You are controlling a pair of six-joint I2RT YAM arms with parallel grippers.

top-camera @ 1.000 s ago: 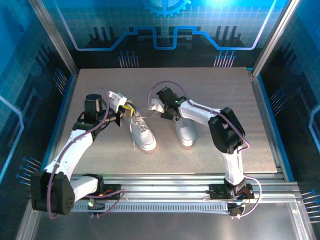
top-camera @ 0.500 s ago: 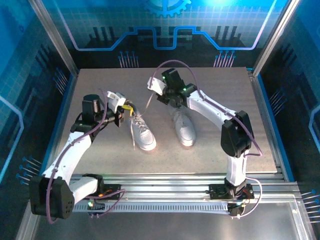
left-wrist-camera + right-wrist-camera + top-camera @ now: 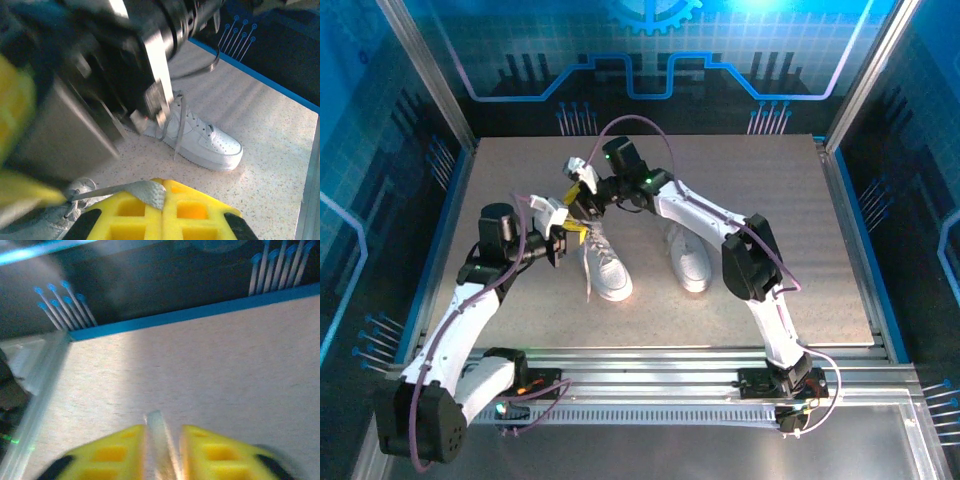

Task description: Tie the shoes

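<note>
Two white shoes lie toe-forward mid-table, the left shoe [image 3: 608,270] and the right shoe [image 3: 690,262]. My left gripper [image 3: 572,234] sits at the left shoe's heel end. In the left wrist view this left gripper [image 3: 164,187] is shut on a flat grey-white lace [image 3: 142,191] that runs off left to the left shoe [image 3: 75,202]; the right shoe [image 3: 212,142] lies beyond. My right gripper [image 3: 578,190] reaches across, just behind the left one. In its wrist view the right gripper [image 3: 161,431] stands open, a lace end [image 3: 155,422] loose in the gap.
The right arm [image 3: 700,210] stretches over the area behind both shoes. Blue rims bound the table's left and right sides, and a dark back wall its far edge. Metal frame posts stand at both sides, and a rail [image 3: 650,365] runs along the front.
The right arm has swung left from above the right shoe to just behind the left gripper, and its jaws have parted. The left gripper has held its place, still shut on the lace.
</note>
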